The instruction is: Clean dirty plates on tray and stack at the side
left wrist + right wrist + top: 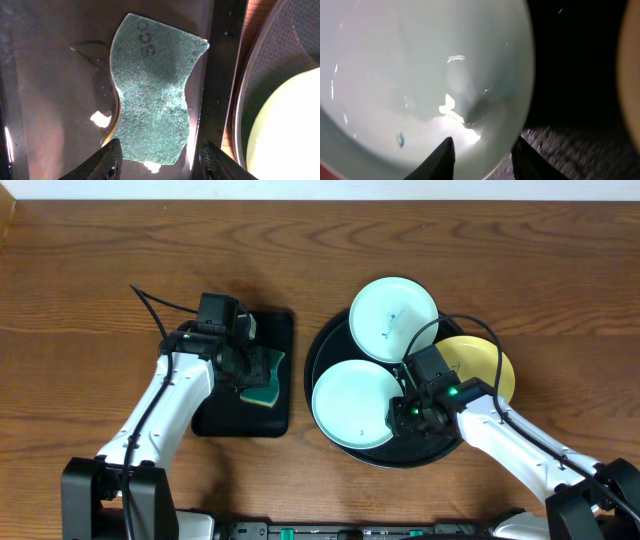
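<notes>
The round black tray point(325, 350) holds three plates. One mint plate point(393, 315) with small dark marks lies at the back. A second mint plate point(350, 405) lies at the front left, and a yellow plate point(490, 360) at the right. My right gripper point(405, 412) is open, its fingers point(482, 147) straddling the right rim of the front mint plate point(420, 65); one finger is over the plate, the other outside the rim. That plate shows a small blue smear point(400, 139). My left gripper point(245, 360) is open over a green sponge point(152, 100), its fingers point(160, 157) flanking the sponge's near end.
The sponge point(265, 385) lies on a smaller rectangular black tray point(225, 420), left of the round tray. In the left wrist view the wet rectangular tray point(50, 100) fills the left side, and the round tray's rim point(245, 115) with a pale plate point(290, 135) is at the right.
</notes>
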